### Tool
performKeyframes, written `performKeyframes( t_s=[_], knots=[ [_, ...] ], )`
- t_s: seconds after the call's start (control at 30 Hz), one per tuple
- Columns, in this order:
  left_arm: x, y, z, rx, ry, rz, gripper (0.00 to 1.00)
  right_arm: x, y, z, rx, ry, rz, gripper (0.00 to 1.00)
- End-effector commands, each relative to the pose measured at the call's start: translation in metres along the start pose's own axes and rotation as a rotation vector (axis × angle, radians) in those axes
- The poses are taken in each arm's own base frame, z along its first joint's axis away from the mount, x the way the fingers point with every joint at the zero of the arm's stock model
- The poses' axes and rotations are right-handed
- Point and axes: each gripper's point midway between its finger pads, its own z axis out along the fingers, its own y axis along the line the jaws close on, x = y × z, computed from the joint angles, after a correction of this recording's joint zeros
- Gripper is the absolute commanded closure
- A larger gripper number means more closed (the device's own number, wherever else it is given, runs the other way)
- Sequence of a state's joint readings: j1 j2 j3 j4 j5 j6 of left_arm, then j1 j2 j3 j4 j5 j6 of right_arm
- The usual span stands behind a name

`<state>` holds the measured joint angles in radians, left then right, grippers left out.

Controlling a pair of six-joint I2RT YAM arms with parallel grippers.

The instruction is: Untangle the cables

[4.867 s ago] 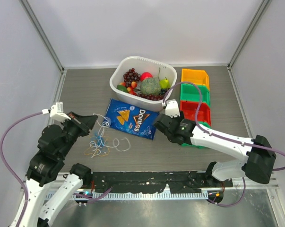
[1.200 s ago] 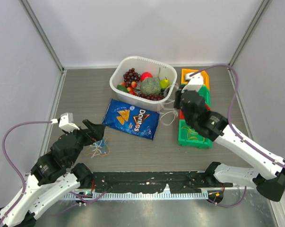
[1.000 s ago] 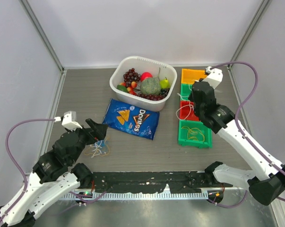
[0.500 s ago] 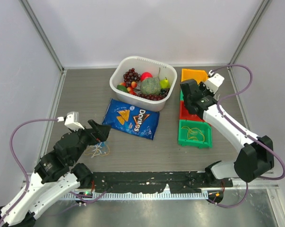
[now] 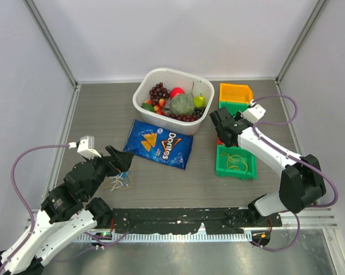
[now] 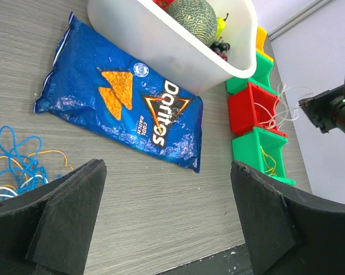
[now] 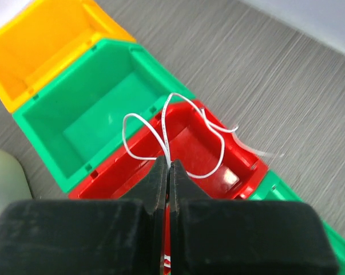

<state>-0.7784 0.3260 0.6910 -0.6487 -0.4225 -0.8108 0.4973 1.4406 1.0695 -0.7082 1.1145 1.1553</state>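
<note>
Now the right gripper (image 7: 168, 165) has its fingers (image 7: 158, 189) pressed flat together, pinching a white cable (image 7: 166, 140). The cable's loops rise from the pinch and spread above the red bin (image 7: 229, 172). That bin stands in a row, with a green bin (image 7: 98, 123) next to it and a yellow bin (image 7: 40, 40) beyond. The nearest green bin (image 5: 236, 166) holds a yellow cable (image 6: 268, 157).

The left gripper (image 6: 166, 212) has its fingers (image 6: 63, 217) spread wide with nothing between them, above the table (image 6: 132, 195). A tangled bunch of blue, yellow and white cables (image 6: 15, 163) lies on the table just beside one finger. Past it lies a Doritos bag (image 6: 126, 114), touching a white tub (image 6: 161, 51) of fruit.
</note>
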Motion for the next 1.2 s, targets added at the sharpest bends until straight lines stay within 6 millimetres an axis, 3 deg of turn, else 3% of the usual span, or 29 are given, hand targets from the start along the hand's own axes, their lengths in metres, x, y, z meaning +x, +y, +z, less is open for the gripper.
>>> performKeyframes(
  t_s=[0.0,0.17,0.3,0.37,0.6,0.8,0.97,1.17],
  knots=[
    [-0.004,-0.004,-0.001,0.013,-0.014,-0.024,0.06,0.030,0.021,0.000,-0.073,0.125,0.120,0.99],
    [-0.004,-0.002,-0.005,0.014,-0.014,-0.030,0.06,0.047,0.023,0.007,-0.108,0.209,0.100,1.00],
    [-0.004,0.000,-0.006,0.012,-0.015,-0.034,0.06,0.072,0.040,-0.011,-0.293,0.412,0.109,1.00],
    [-0.002,0.001,-0.005,0.009,-0.011,-0.034,0.06,0.072,0.052,-0.025,-0.427,0.476,0.154,0.99],
    [0.000,-0.005,-0.001,0.023,0.001,-0.032,0.06,0.017,0.069,-0.053,-0.626,0.405,0.257,0.99],
    [0.001,-0.005,-0.001,0.024,0.002,-0.037,0.06,0.004,0.074,-0.058,-0.628,0.418,0.318,0.99],
    [0.000,-0.005,-0.003,0.026,0.004,-0.042,0.06,0.010,0.055,-0.040,-0.536,0.412,0.355,0.99],
    [0.001,-0.003,-0.003,0.021,0.003,-0.039,0.06,0.021,0.000,0.007,-0.328,0.329,0.353,0.99]
  ],
)
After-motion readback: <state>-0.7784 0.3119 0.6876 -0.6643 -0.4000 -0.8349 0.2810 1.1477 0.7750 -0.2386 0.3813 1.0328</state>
